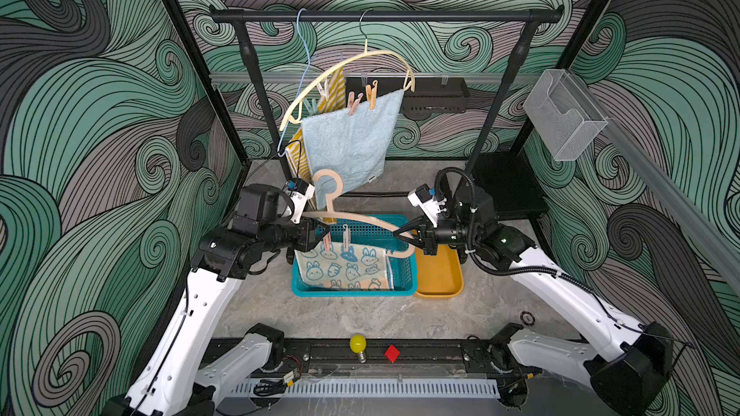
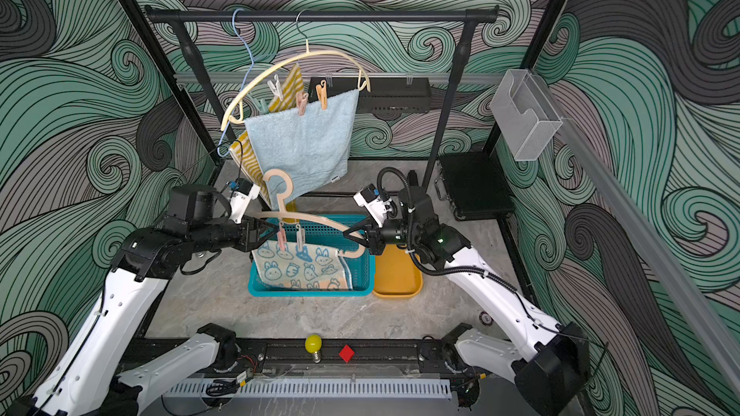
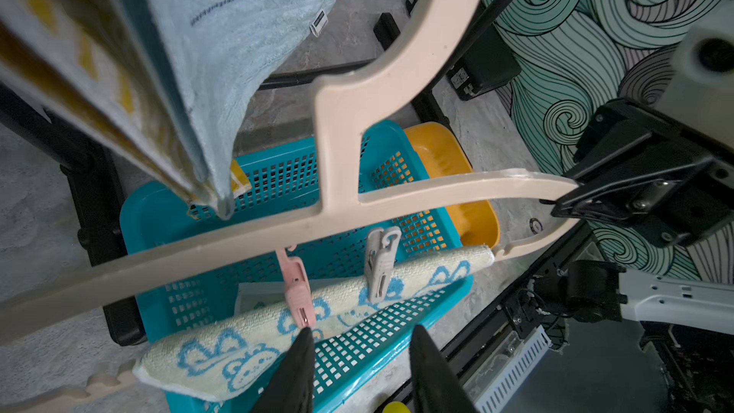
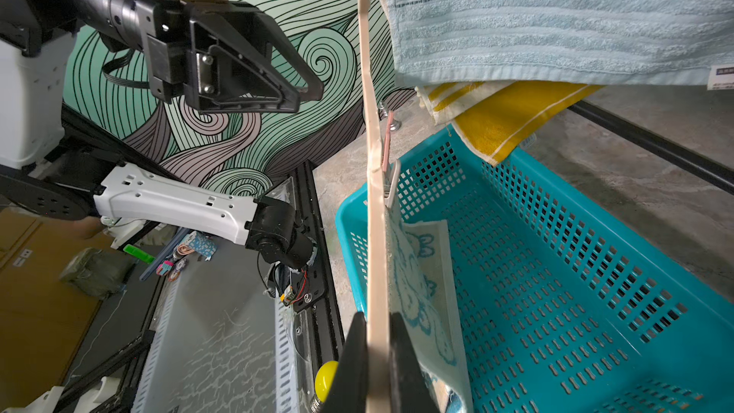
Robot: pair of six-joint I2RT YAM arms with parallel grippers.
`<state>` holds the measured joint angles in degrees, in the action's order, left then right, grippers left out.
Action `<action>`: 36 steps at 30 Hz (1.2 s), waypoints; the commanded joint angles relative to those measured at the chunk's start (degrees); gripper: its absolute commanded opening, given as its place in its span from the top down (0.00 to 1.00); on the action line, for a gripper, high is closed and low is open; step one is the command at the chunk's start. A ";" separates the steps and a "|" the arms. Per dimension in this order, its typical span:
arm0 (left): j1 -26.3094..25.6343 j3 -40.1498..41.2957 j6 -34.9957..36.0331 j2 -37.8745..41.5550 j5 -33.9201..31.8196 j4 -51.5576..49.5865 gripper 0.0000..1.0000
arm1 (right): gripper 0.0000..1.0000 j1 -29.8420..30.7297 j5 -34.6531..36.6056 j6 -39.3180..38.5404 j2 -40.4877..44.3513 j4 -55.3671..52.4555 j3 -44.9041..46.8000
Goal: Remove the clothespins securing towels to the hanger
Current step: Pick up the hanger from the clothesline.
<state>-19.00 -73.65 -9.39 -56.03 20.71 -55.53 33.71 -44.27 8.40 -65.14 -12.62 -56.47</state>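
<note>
Swirl-patterned walls close round a grey tabletop (image 1: 280, 314) with a teal basket (image 1: 352, 293) at its centre. Over the basket, my right fingers (image 4: 403, 359) are clamped on the 3 o'clock end of the hanger (image 3: 341, 145). The bunny towel (image 3: 222, 351) hangs from it, fixed by a pink pin (image 3: 296, 288) and a white pin (image 3: 379, 264) on the pink one's 3 o'clock side. My left fingers (image 3: 298, 371) sit at the 9 o'clock end, partly apart and empty. The tips are still short of the pink pin, and the pin is off-centre from the gap.

I'd shift until the pin sits squarely between both tips. Then I'd squeeze its free tail rather than the end biting the cloth, and draw it straight off. I judge the right hold must stay firm, or the hanger will swing and spoil the squeeze.
</note>
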 commanded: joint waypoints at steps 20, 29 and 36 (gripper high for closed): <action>-8.02 0.26 -7.81 -5.71 -14.02 13.83 0.71 | 1.00 1.13 1.29 2.76 6.43 5.42 4.76; -10.08 0.17 -8.34 -7.31 -17.79 15.48 0.81 | 1.00 1.27 1.82 2.84 6.87 5.59 5.30; -11.05 -0.02 -8.80 -8.63 -18.86 14.55 1.00 | 1.00 1.37 2.96 2.80 6.97 5.73 5.75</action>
<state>-29.47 -73.14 -17.21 -64.10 3.20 -41.15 34.54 -41.32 11.27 -59.24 -10.09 -50.89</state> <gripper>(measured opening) 0.133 0.083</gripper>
